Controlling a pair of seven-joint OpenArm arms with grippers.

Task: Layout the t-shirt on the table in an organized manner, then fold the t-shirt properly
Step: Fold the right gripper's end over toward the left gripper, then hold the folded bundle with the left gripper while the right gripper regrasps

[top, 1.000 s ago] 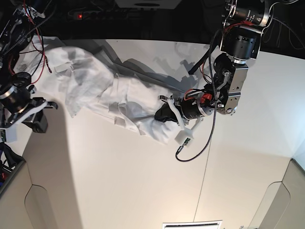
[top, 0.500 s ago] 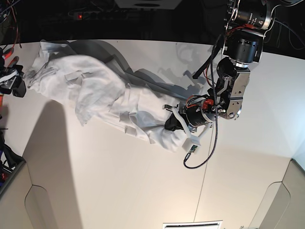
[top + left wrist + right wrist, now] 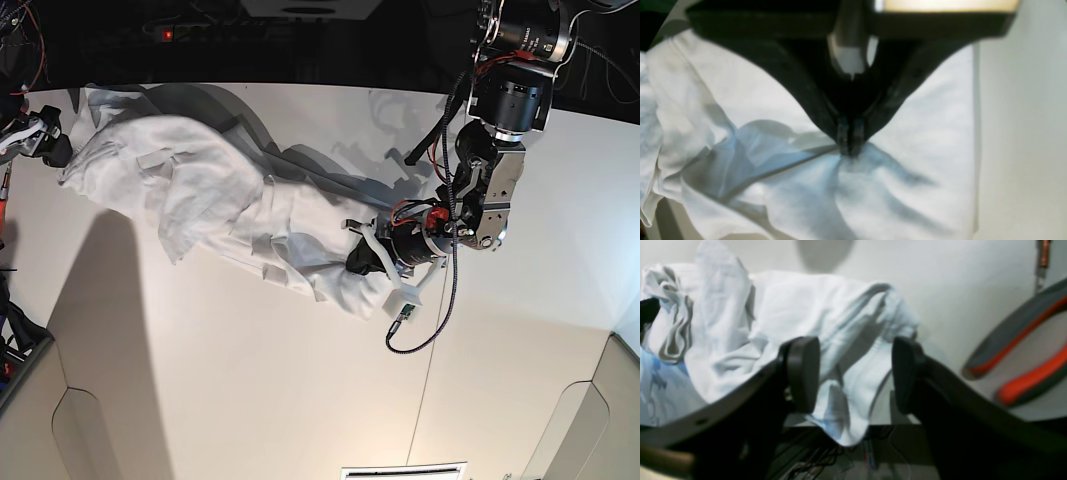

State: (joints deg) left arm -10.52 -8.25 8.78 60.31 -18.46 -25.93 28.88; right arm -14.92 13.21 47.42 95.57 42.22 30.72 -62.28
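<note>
The white t-shirt point(image 3: 215, 205) lies wrinkled and stretched in a diagonal band across the table point(image 3: 250, 380), from the far left corner toward the middle. My left gripper point(image 3: 362, 262) is shut on the shirt's near end; in the left wrist view its fingertips point(image 3: 849, 146) pinch a gathered fold of the t-shirt point(image 3: 923, 133). My right gripper point(image 3: 45, 140) stands open at the shirt's far-left end. In the right wrist view the right gripper point(image 3: 853, 373) has nothing pinched between its pads point(image 3: 803, 373), and the t-shirt point(image 3: 790, 306) is bunched just beyond them, its edge draping over the table edge.
A thin dark seam point(image 3: 430, 380) crosses the table on the right. Orange-and-grey handles point(image 3: 1023, 373) lie off to the right in the right wrist view. A black cable loop point(image 3: 420, 330) hangs from the left arm. Bare table point(image 3: 1023, 133) lies beside the shirt.
My right gripper has opened and moved toward the far-left corner. The shirt has shifted slightly to the right with the left gripper still shut on it.
</note>
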